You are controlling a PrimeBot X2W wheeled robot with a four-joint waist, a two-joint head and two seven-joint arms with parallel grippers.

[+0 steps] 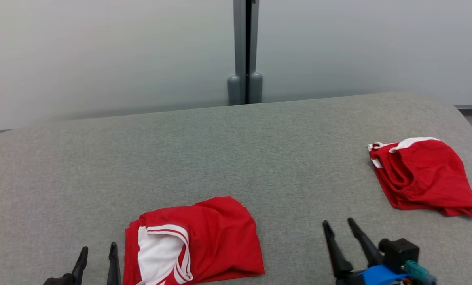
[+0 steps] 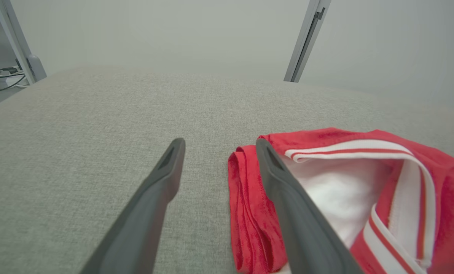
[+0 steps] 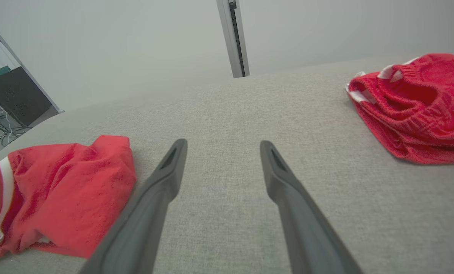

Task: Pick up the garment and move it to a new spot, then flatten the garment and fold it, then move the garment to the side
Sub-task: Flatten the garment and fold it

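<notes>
A red garment (image 1: 220,237) with white striped trim and a white inside lies crumpled near the front edge of the grey fabric table (image 1: 220,150). My left gripper (image 1: 98,248) stands open just to its left, holding nothing. In the left wrist view that gripper (image 2: 220,141) has its right finger over the garment's (image 2: 447,182) folded red edge. My right gripper (image 1: 338,222) is open and empty over bare table to the garment's right. In the right wrist view my right gripper (image 3: 223,142) has the garment (image 3: 70,182) at its lower left.
A second red garment (image 1: 425,178) with a white waistband lies bunched at the table's right side, also in the right wrist view (image 3: 421,102). A grey post (image 1: 245,51) stands behind the table's far edge before a pale wall. Bare table stretches between the two garments.
</notes>
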